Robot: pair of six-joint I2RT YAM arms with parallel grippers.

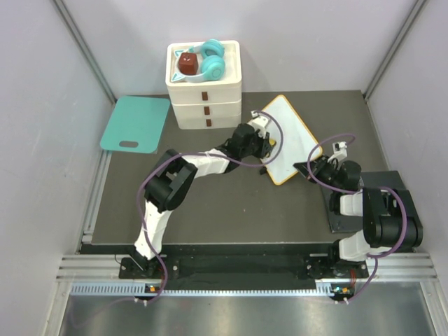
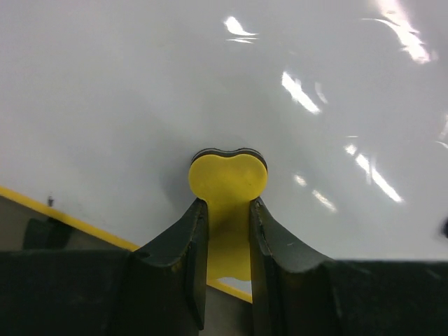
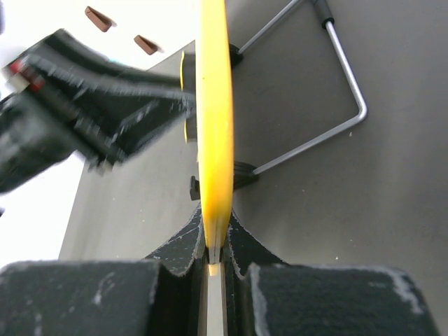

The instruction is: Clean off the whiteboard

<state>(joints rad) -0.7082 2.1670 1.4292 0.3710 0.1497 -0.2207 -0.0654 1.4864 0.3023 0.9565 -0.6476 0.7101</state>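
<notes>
Top external: whiteboard centre-right on the surface, propped at a tilt.
Right hand: pinching the board's yellow rim, likely to steady it.
Left hand: pinching yellow eraser, dark pad against the board face for wiping.
Wire stand: behind the board.
Writing: none legible.

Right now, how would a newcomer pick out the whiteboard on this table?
Start at the white drawer stack at the far edge of the table. Just right of it sits the whiteboard. It alone is white with a thin yellow rim, unlike the teal board.
</notes>
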